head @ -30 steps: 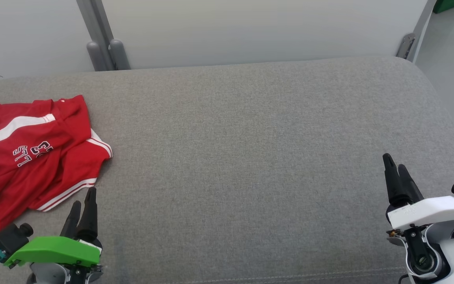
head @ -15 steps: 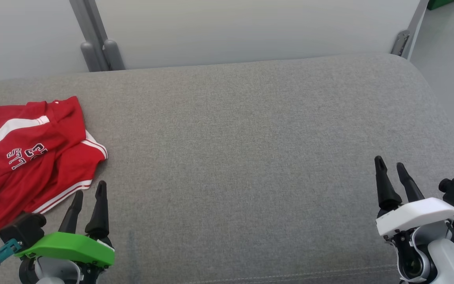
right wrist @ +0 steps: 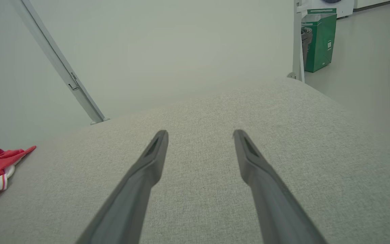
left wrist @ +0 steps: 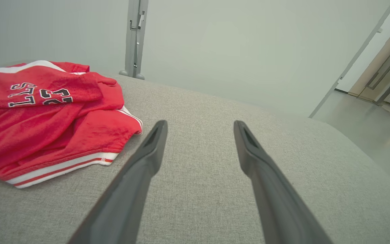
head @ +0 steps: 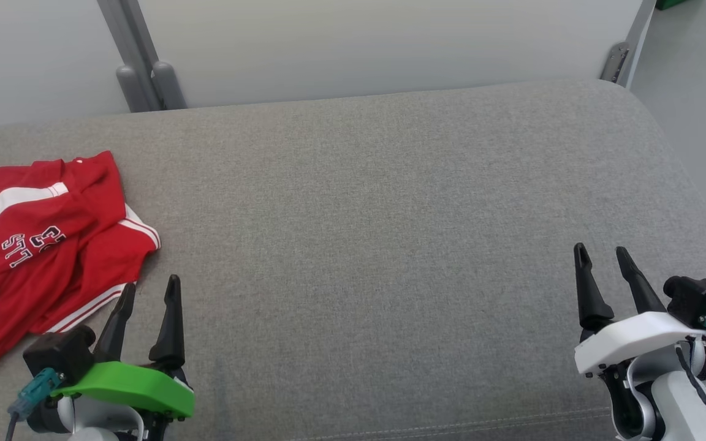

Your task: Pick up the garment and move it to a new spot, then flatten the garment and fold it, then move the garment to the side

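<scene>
Garment [head: 34, 245], red with white stripes and lettering, rumpled on grey cushion [head: 390, 202], left claw [head: 151, 283] and right claw [head: 601, 248] spread apart

A wide grey fabric cushion [head: 390, 202] is backed by pale wall panels [head: 359, 43] joined at grey metal posts [head: 138, 73]. Beyond, a glossy floor [right wrist: 367, 51] is seen — with a green bin [right wrist: 320, 40] and, possibly, a wooden door [left wrist: 381, 78].

Head overhead, wrists low forward, garment [head: 40, 257] shared
</scene>
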### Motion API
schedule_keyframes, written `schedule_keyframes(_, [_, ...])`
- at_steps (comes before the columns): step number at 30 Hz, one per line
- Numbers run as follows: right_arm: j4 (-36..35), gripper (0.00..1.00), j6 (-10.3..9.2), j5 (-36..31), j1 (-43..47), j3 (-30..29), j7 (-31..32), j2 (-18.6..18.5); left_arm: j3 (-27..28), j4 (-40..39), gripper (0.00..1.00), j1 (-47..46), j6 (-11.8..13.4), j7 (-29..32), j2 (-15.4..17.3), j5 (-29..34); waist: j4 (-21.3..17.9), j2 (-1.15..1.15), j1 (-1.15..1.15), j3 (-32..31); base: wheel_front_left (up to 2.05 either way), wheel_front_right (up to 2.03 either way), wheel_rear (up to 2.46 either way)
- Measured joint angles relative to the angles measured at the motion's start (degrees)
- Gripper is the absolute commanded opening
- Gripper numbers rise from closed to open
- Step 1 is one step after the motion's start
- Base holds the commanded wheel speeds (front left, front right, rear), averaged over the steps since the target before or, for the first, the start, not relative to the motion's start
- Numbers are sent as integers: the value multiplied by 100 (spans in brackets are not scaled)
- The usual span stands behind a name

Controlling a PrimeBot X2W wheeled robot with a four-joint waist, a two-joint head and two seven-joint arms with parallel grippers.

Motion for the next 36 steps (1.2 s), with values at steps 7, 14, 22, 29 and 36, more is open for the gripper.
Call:
schedule_keyframes(7, [-9, 100, -93, -688, 0, 15, -92, -9, -33, -103, 100, 125, 8, -136, -16, 664, -18, 0, 0, 8, 0, 0, 0])
schedule_keyframes(14, [-64, 100, -204, -1315, -1, 38, -196, -53, -55, -164, 100, 152, 9, -261, -33, 1291, -17, 0, 0, 12, 0, 0, 0])
schedule_keyframes(22, [-107, 100, -318, -1941, -3, 52, -302, -83, -71, -258, 100, 165, 9, -378, -51, 1964, -12, 0, 0, 21, 0, 0, 0])
schedule_keyframes(29, [-119, 100, -328, -2131, -3, 25, -364, -37, -66, -311, 100, 184, 9, -425, -70, 2254, -17, 0, 0, 40, 0, 0, 0])
schedule_keyframes(36, [-118, 100, -318, -2061, -3, -51, -367, -2, -16, -310, 100, 185, -3, -425, -125, 2303, -22, 0, 0, 50, 0, 0, 0])
